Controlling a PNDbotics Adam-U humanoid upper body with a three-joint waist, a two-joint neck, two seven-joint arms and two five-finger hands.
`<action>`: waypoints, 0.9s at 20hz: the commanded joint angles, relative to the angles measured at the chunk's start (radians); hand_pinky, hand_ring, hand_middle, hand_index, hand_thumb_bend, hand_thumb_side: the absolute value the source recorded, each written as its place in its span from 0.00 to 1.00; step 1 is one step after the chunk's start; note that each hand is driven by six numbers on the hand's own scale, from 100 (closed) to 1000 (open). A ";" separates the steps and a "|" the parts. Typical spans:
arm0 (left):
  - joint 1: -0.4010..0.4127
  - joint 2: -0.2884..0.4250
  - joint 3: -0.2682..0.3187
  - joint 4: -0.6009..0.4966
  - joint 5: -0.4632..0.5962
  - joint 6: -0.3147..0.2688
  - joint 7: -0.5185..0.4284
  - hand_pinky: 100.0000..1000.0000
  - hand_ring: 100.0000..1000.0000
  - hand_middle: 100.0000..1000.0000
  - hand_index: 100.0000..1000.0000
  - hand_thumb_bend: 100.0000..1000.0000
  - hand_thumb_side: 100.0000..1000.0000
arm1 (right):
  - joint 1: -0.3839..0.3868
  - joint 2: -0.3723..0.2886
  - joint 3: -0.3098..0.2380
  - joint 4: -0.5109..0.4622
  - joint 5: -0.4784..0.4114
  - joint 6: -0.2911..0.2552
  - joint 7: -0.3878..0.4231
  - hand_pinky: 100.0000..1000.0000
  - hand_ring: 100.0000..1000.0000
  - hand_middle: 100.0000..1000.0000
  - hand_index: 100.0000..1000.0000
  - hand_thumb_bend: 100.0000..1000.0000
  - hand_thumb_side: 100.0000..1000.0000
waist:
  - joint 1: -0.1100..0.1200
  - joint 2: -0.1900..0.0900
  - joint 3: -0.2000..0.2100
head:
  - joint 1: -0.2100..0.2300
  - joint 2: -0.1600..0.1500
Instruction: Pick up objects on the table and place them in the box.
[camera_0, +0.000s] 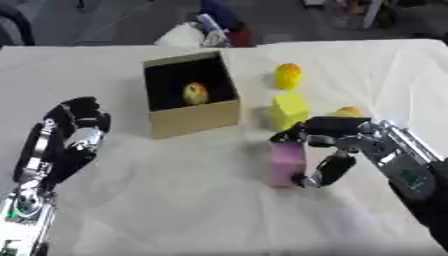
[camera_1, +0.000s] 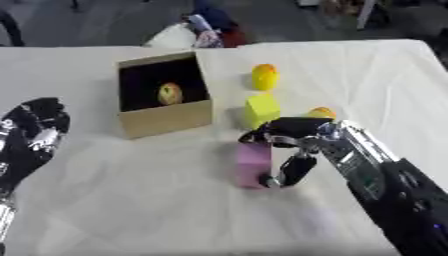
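Note:
A pink block (camera_0: 287, 163) stands upright on the white table, right of centre. My right hand (camera_0: 331, 131) comes in from the right and is curled round it, fingers over its top, thumb (camera_0: 330, 171) at its lower right side. A brown cardboard box (camera_0: 194, 118) with a dark inside sits behind it to the left and holds a yellow-red fruit (camera_0: 195, 93). A yellow block (camera_0: 289, 110), a yellow fruit (camera_0: 288, 76) and an orange thing (camera_0: 347, 111), partly hidden behind my right hand, lie right of the box. My left hand (camera_0: 76, 129) hangs at the left, fingers curled, holding nothing.
The white tablecloth (camera_0: 175, 210) covers the whole table. Beyond the far edge are a white and a red-blue thing (camera_0: 210, 30) on a dark floor.

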 joint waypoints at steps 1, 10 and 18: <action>-0.006 0.016 0.002 -0.016 0.003 -0.001 0.000 0.71 0.70 0.64 0.76 0.27 0.37 | -0.017 -0.014 -0.025 -0.022 0.004 0.018 -0.078 0.68 0.65 0.45 0.81 0.11 0.11 | -0.010 -0.024 0.001 | 0.001 0.005; -0.004 0.016 0.002 -0.016 0.004 -0.001 0.000 0.71 0.70 0.64 0.76 0.26 0.37 | -0.174 -0.051 -0.084 -0.107 -0.151 0.106 -0.111 0.66 0.63 0.46 0.82 0.03 0.02 | -0.011 -0.028 0.003 | 0.002 0.005; -0.012 0.013 -0.006 -0.016 0.007 -0.003 -0.008 0.71 0.70 0.64 0.76 0.26 0.37 | -0.438 0.077 -0.081 0.228 -0.181 0.109 -0.095 0.67 0.66 0.50 0.83 0.00 0.00 | -0.004 -0.019 0.036 | -0.027 -0.012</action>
